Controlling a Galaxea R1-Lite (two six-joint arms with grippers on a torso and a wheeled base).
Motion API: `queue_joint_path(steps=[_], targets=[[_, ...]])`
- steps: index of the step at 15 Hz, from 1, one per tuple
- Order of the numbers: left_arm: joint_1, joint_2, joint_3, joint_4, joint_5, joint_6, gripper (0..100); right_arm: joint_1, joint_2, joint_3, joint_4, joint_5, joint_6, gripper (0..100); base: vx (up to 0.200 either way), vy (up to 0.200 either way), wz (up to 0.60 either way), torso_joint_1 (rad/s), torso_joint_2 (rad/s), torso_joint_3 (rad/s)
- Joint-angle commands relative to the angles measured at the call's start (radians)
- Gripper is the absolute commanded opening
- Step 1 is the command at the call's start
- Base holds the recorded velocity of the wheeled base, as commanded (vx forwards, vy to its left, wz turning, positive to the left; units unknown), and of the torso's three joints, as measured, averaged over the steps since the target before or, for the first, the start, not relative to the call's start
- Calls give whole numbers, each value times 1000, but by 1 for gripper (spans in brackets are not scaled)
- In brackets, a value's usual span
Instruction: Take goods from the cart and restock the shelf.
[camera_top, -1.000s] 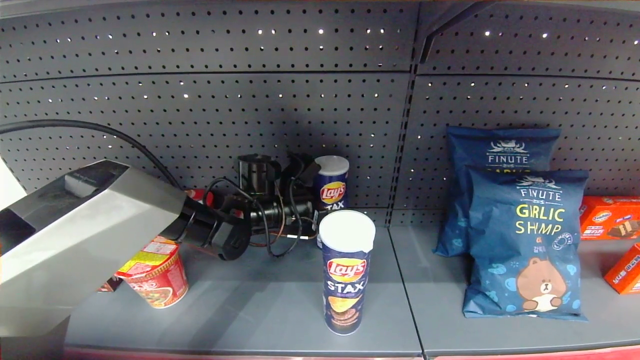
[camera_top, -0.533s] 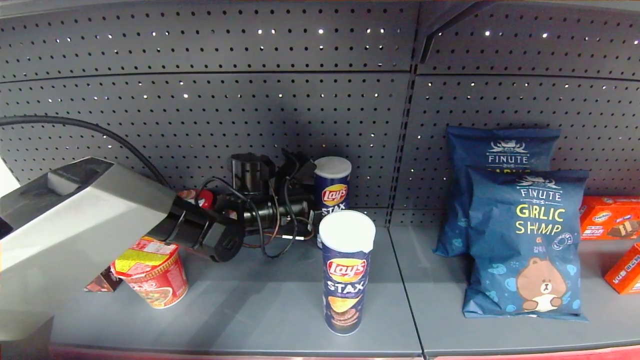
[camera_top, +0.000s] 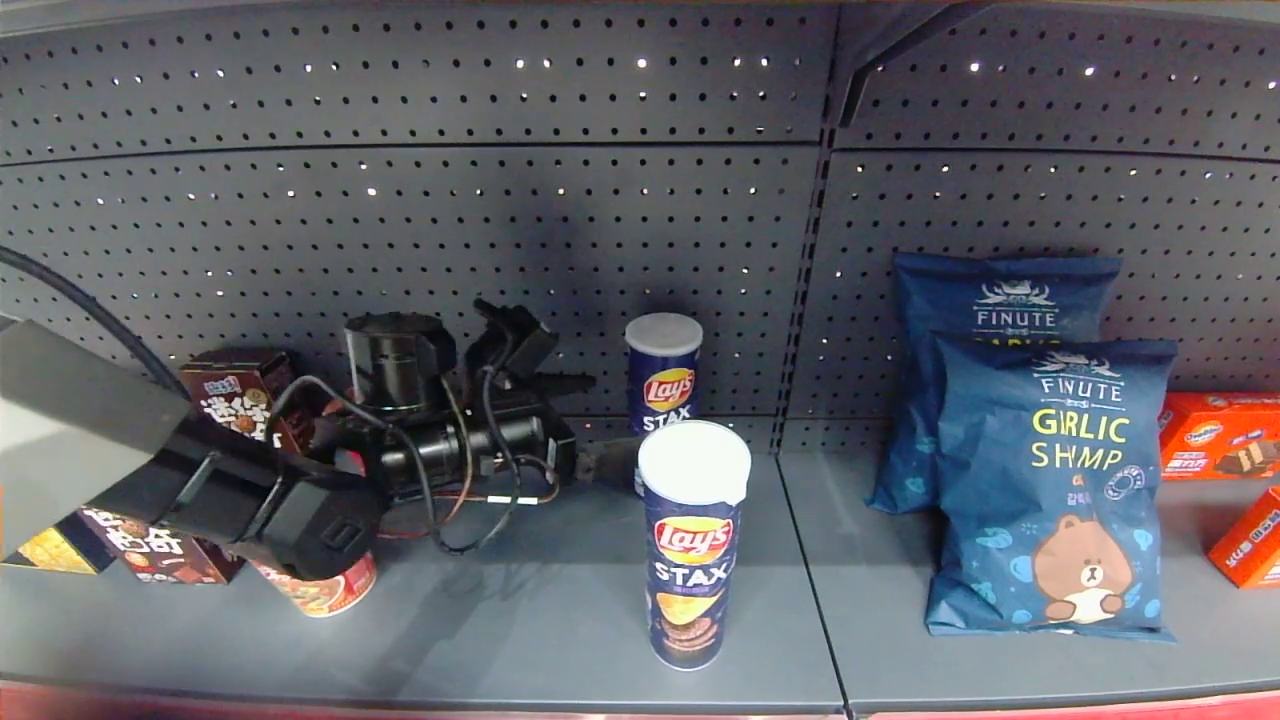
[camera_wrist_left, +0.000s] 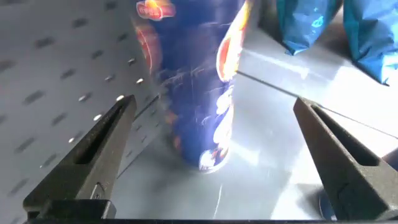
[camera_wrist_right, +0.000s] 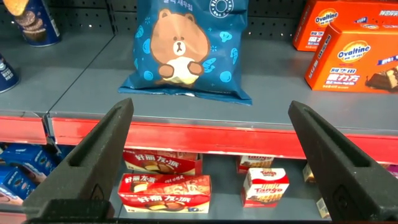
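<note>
The left gripper is hanging with its jaws spread wide, gripping nothing, just at 9 o'clock of the back chip can. That can is standing upright against the pegboard at the rear of the shelf. The front chip can is standing apart at its 6 o'clock. A noodle cup is sitting at 9 o'clock of the front can. The right gripper is hovering wide and empty before the shelf's red edge, facing a bear-printed snack bag.
</note>
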Motion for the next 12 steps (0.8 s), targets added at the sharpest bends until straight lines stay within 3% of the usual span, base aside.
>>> queue_joint_path(steps=[1,3,7,8,10,12], targets=[[54,-106,106,-34,1,-2,100,0,1,0,0,0,1,100,0,0,0,0,0,0],[115,-215,212,-43,1,-4,100,0,1,-2,1,0,4,100,0,0,0,0,0,0],[137,-338,270,-42,22,-4,100,0,1,-2,4,45,-7,100,0,0,0,0,0,0],[132,-401,287,-28,87,-8,100,3,9,-34,9,132,-45,100,0,0,0,0,0,0],[130,-451,324,-15,157,-11,100,11,147,-127,11,155,-44,100,0,0,0,0,0,0],[114,-525,408,8,265,-8,100,83,415,-315,6,226,-30,100,0,0,0,0,0,0]])
